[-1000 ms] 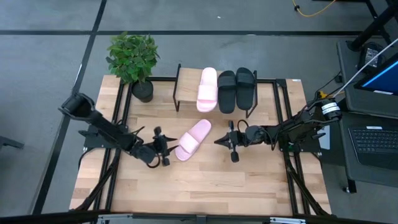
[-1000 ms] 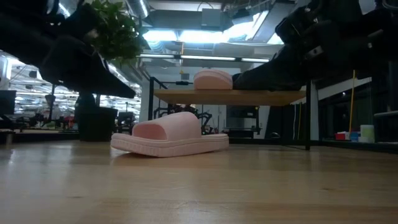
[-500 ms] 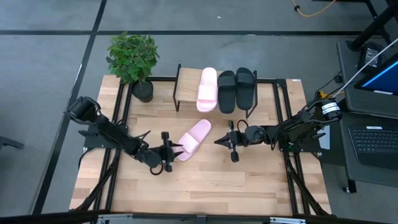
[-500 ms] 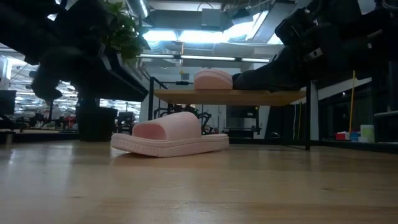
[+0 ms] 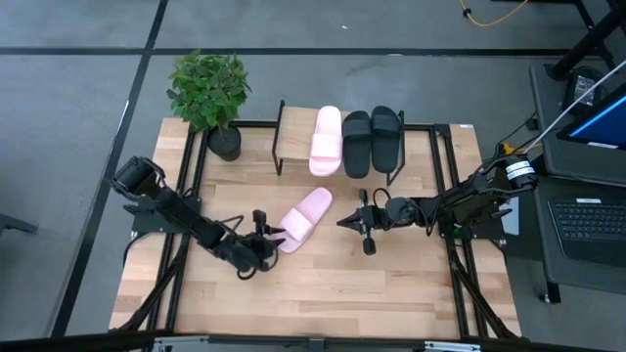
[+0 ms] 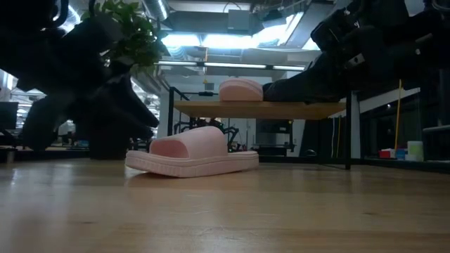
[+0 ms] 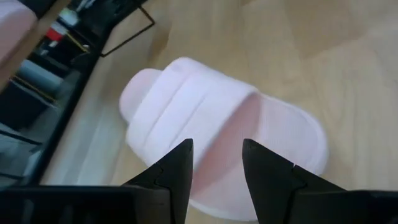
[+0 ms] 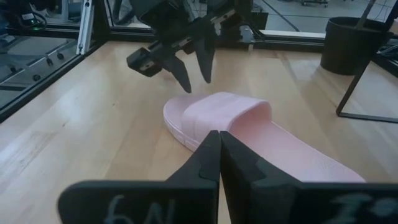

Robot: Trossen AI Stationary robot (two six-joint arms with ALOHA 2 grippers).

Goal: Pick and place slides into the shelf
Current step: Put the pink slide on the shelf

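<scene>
My left gripper, jaws released, sits just beside the loose pink slide (strap end); its length runs diagonally toward the shelf.

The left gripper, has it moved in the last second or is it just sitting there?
Yes. In the high view the left gripper has swung toward the pink slide on the table, closing the gap to its strap end. The slide itself has not shifted against the shelf.

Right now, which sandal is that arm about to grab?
Start at the small wooden shelf at the table's far edge, then come forward to the bare tabletop. The light pink slide there is the only one off the shelf, just ahead of the open left end effector.
</scene>
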